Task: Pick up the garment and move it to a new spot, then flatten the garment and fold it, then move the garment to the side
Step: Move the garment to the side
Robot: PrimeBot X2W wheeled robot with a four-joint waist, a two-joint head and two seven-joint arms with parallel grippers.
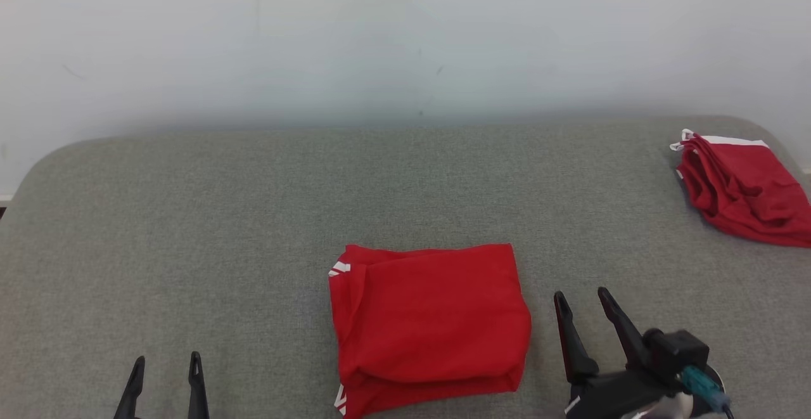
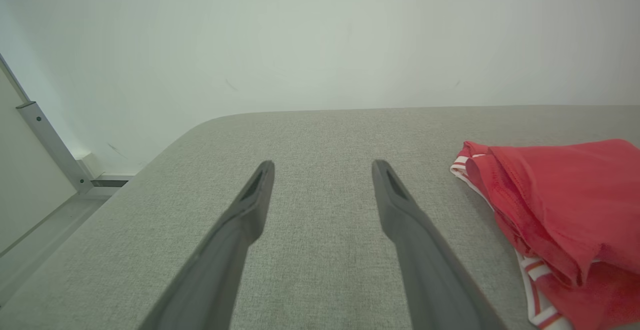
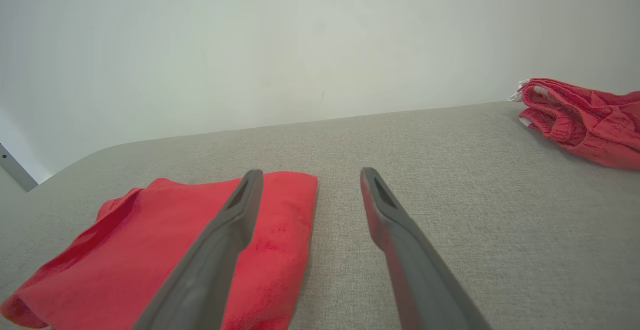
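Left claw [image 1: 166,359] & right claw [image 1: 580,293] both spread, empty, either side of folded red garment [image 1: 431,324] mid-front on tabletop [image 1: 253,216]; risk: single-edge pinch could unfold it when moved aside, or bump 2nd red pile [image 1: 741,191] far right.

Bare grey surface [image 1: 253,216] flanks the folded garment [image 1: 431,324] and stretches beyond it; a red pile [image 1: 741,191] occupies the far-right corner.

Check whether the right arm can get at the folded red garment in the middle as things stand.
Probably yes: the right gripper is just beside the folded garment, jaws open, with bare grey surface between them.
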